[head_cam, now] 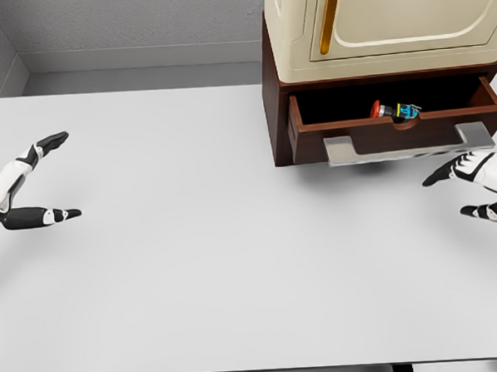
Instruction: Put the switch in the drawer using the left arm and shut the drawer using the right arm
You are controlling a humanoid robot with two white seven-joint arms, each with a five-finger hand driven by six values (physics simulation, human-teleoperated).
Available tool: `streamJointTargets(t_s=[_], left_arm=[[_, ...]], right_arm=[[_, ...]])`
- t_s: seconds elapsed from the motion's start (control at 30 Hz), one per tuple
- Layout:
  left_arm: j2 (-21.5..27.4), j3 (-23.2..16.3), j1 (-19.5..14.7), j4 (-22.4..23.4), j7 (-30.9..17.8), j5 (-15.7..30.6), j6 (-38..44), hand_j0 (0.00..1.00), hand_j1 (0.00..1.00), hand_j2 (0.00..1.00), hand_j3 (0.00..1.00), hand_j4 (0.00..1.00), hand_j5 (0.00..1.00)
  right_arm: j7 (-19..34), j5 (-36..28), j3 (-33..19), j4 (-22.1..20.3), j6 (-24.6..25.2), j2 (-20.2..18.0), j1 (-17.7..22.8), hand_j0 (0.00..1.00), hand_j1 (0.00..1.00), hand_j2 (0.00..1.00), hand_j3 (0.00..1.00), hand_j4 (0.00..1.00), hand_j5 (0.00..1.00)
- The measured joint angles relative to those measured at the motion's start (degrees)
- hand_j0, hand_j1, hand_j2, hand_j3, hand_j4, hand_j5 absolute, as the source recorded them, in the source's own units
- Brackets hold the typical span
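Observation:
The switch (pixel 395 110), a small part with a red knob and a blue and yellow body, lies inside the pulled-out brown drawer (pixel 308 138). That drawer has a wide silver handle (pixel 409 143) on its front. My left hand (pixel 46 180) hovers over the table at the far left, fingers spread, holding nothing. My right hand (pixel 474 191) is at the right edge, just below and right of the handle, fingers extended and apart from it.
A cream cabinet (pixel 381 21) with a gold door handle (pixel 330 17) sits on the brown drawer unit at the back right. The white table (pixel 193 239) spans the view, with a grey wall behind it.

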Motion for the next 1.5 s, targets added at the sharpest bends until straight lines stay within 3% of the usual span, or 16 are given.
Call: streamJointTargets(t_s=[0.2,0.47,0.67,0.9,1.07,1.37,1.5], left_arm=[[-0.02,0.04,0.09,0.12,0.0,-0.05,0.0,1.0,1.0,1.0,1.0,1.0,1.0],[-0.02,0.12,0.09,0.22,0.0,-0.06,0.0,1.0,1.0,1.0,1.0,1.0,1.0],[-0.02,0.17,0.09,0.35,0.0,0.01,0.0,1.0,1.0,1.0,1.0,1.0,1.0],[-0.02,1.27,0.26,1.36,0.0,0.0,0.0,1.0,1.0,1.0,1.0,1.0,1.0],[-0.02,1.51,0.26,1.57,0.0,0.0,0.0,1.0,1.0,1.0,1.0,1.0,1.0],[-0.02,1.56,0.18,1.68,0.0,-0.01,0.0,1.0,1.0,1.0,1.0,1.0,1.0],[-0.02,1.57,0.17,1.7,0.0,-0.04,0.0,1.0,1.0,1.0,1.0,1.0,1.0]], right_arm=[[-0.05,-0.05,0.11,0.68,-0.02,0.81,-0.09,0.77,0.77,0.77,0.77,0.77,0.77],[-0.03,1.36,0.56,3.3,-0.02,3.48,-3.08,0.77,0.77,0.77,0.77,0.77,0.77],[0.32,1.97,3.69,3.94,-0.05,5.83,-9.58,0.77,0.77,0.77,0.77,0.77,0.77],[-0.04,1.58,6.45,4.26,0.0,6.62,-9.76,0.77,0.77,0.77,0.77,0.77,0.77],[-0.08,1.62,6.77,4.35,0.01,6.65,-9.84,0.7,0.7,0.7,0.7,0.7,0.7],[-0.08,2.89,7.36,6.8,0.01,8.25,-10.19,0.76,0.76,0.76,0.76,0.76,0.76],[-0.02,3.66,8.12,7.63,0.0,8.92,-12.48,0.76,0.76,0.76,0.76,0.76,0.76]])
